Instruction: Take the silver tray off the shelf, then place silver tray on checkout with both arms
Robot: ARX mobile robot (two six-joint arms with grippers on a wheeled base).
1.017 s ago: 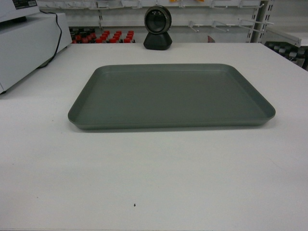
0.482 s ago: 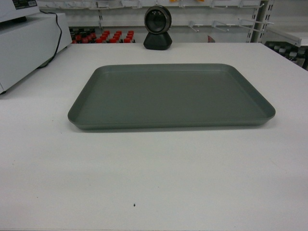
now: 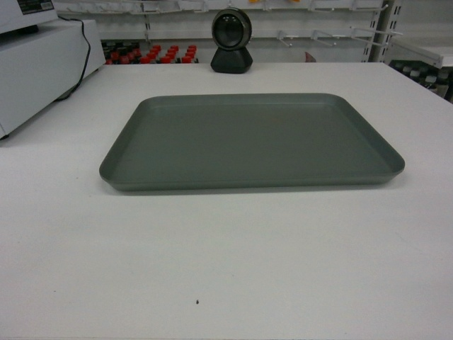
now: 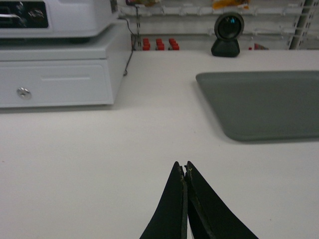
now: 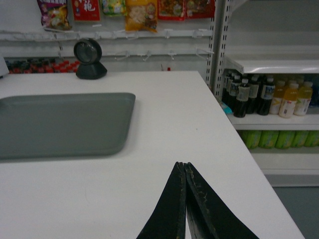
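One silver tray (image 3: 251, 142) lying flat on the white checkout tabletop (image 3: 226, 262), long side facing the head camera; black round scanner (image 3: 232, 41) upright beyond its far edge, well apart; white register box (image 3: 39, 67) at far left, clear of the tray; red-capped bottles (image 3: 152, 54) lined up behind the tabletop; no pincer showing from the head.

From the left wrist: left pincer (image 4: 185, 172) pressed together, tips meeting, nothing between them, low over bare tabletop (image 4: 99, 149); tray's left end (image 4: 264, 104) ahead and to the right, apart from the tips; register box (image 4: 55, 74) ahead left with its round lock; scanner (image 4: 228, 34) at the far edge.

From the right wrist: right pincer (image 5: 184, 169) likewise closed tight and holding nothing, over the tabletop (image 5: 174, 124); tray's right end (image 5: 65, 124) ahead and to the left, not touching; scanner (image 5: 89, 59) beyond it; white shelf (image 5: 271, 63) to the right, drink bottles (image 5: 266, 97) beneath it, snack packets (image 5: 142, 12) hanging above.
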